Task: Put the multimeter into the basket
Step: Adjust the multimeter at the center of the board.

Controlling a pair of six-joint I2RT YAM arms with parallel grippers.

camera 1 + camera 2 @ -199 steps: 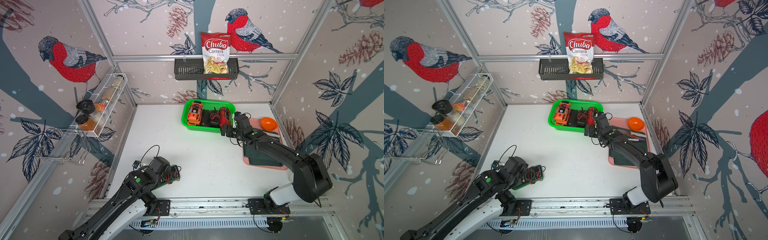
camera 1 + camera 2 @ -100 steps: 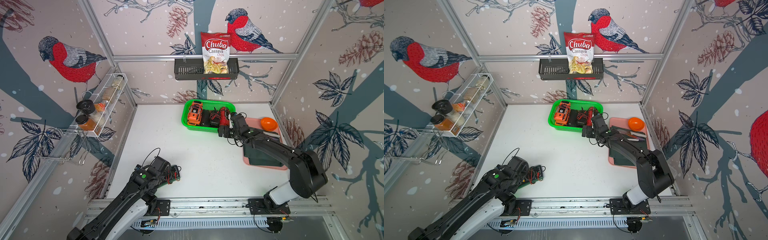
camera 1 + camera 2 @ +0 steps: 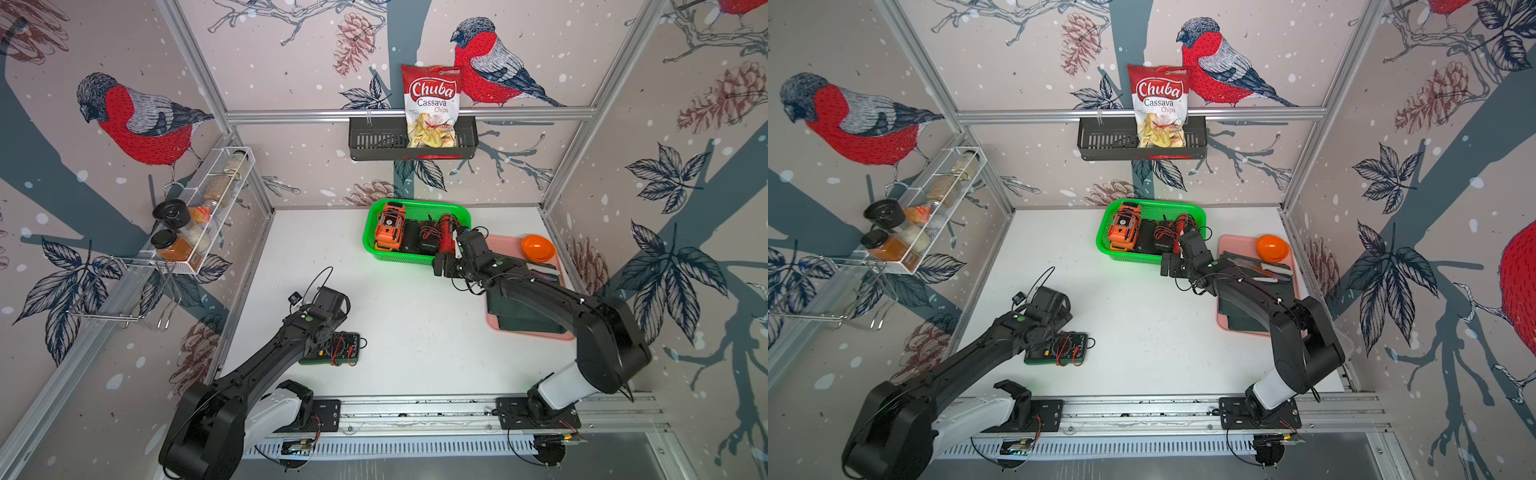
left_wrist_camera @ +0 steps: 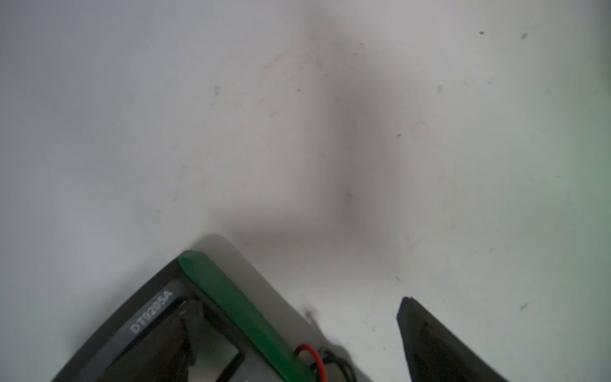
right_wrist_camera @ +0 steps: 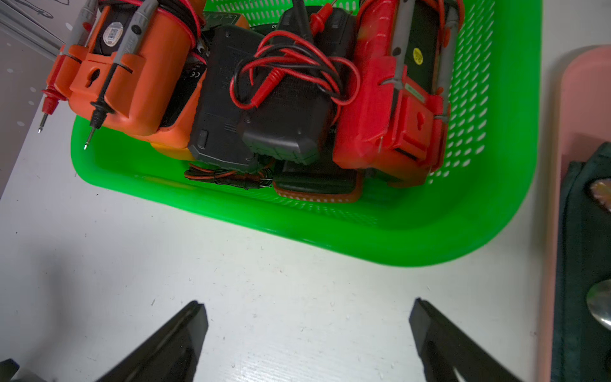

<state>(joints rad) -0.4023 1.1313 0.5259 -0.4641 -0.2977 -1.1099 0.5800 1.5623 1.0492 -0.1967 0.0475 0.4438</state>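
My right claw (image 5: 307, 306) is black. The basket (image 5: 496, 205) is bright green with rows of little holes. I see an orange multimeter (image 5: 132, 82), a red multimeter (image 5: 390, 115) and a black multimeter (image 5: 224, 99) with red and black wires (image 5: 281, 66). The green-edged multimeter (image 4: 224, 297) has a dark grey face. The table (image 5: 231, 297) is white, the tray (image 5: 585, 92) pink, the bowl (image 3: 538, 248) orange.

The right pincer (image 5: 307, 306) still hangs by the basket's (image 5: 363, 244) corner, just outside its long rim. Well away from the basket, the left pincer (image 4: 299, 302) has tipped up, baring more of the multimeter (image 3: 340, 353).
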